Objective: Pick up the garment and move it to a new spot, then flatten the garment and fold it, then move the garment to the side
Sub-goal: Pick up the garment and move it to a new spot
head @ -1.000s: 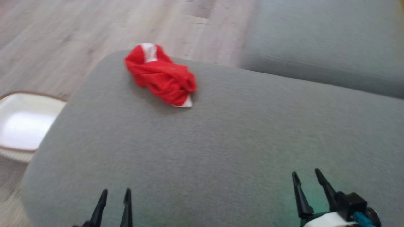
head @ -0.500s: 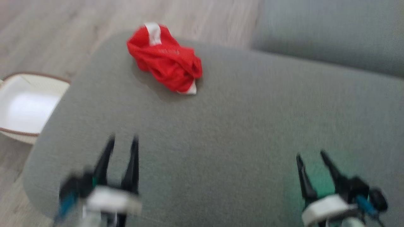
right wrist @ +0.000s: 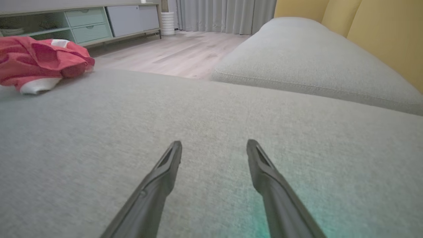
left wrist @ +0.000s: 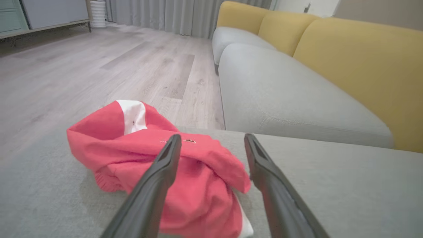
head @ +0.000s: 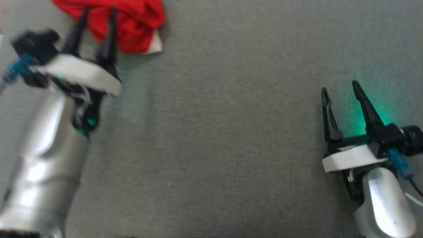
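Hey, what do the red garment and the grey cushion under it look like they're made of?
The red garment: soft matte knit or jersey, probably; it slumps in loose folds, with white trim. The grey cushion: matte woven upholstery fabric, seemingly padded; fine flecked weave, rounded edges.

left gripper [head: 100, 11] — advanced, tips over garment [head: 138, 20]

garment [head: 132, 26] on seat cushion [head: 214, 148], far-left part | left gripper [head: 100, 11] at garment's near side | right gripper [head: 339, 86] over seat cushion, well right of garment | second cushion [left wrist: 281, 96] behind-right | floor [left wrist: 99, 66] behind garment
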Available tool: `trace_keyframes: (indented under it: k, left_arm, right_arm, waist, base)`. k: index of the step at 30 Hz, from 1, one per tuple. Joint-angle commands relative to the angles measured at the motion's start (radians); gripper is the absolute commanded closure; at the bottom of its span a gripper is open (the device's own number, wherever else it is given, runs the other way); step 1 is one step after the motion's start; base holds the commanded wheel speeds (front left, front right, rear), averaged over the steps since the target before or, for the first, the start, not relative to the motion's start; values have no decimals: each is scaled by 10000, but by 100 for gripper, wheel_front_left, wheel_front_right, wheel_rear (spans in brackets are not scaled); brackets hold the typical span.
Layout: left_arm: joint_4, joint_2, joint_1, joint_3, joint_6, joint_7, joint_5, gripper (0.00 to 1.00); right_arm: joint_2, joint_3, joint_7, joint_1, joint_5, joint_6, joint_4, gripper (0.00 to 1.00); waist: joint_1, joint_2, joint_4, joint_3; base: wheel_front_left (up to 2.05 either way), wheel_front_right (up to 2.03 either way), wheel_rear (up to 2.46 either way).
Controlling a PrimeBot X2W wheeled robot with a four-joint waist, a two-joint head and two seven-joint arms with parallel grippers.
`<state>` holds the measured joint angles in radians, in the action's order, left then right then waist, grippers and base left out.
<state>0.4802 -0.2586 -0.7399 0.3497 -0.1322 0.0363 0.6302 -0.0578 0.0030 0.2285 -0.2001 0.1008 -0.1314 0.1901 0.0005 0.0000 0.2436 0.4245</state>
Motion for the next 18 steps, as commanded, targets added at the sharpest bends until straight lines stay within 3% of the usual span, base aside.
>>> trace_keyframes:
  k: [1,8,9,10,13,14,18]
  left_arm:
    - [306,-555,-755,-467,16,44,114,0]
    - [2726,-566,-1955,83,16,-336,278,0]
    - [2994,-556,-1984,246,16,-441,322,26]
    - [3208,-548,-1993,399,16,-507,382,71]
    - [3449,-538,-1960,747,16,-619,541,71]
    - [3484,-558,-1912,908,16,-588,630,100]
    - [3112,-699,-1667,1351,16,15,1006,100]
  right_arm:
    - [-89,344,14,-311,82,7,-423,0]
    - [-132,548,-30,-482,59,7,-631,0]
    - [-129,581,-38,-464,43,7,-601,0]
    - [-123,599,-44,-441,19,7,-562,0]
    - [-99,573,-32,-402,-63,7,-504,0]
    - [-85,575,-18,-382,-99,7,-457,0]
    - [-19,543,83,-239,-301,7,-189,0]
  waist:
    - [-5,0,-876,974]
    - [-5,0,-1279,1172]
    - [-5,0,-1327,1102]
    - [-5,0,-1375,1008]
    - [-5,0,-1442,817]
    - [-5,0,-1473,692]
    - [-5,0,-1555,-13]
  base:
    - [0,0,0]
    - [0,0,0]
    - [0,0,0]
    - [0,0,0]
    - [0,0,0]
    - [0,0,0]
    - [0,0,0]
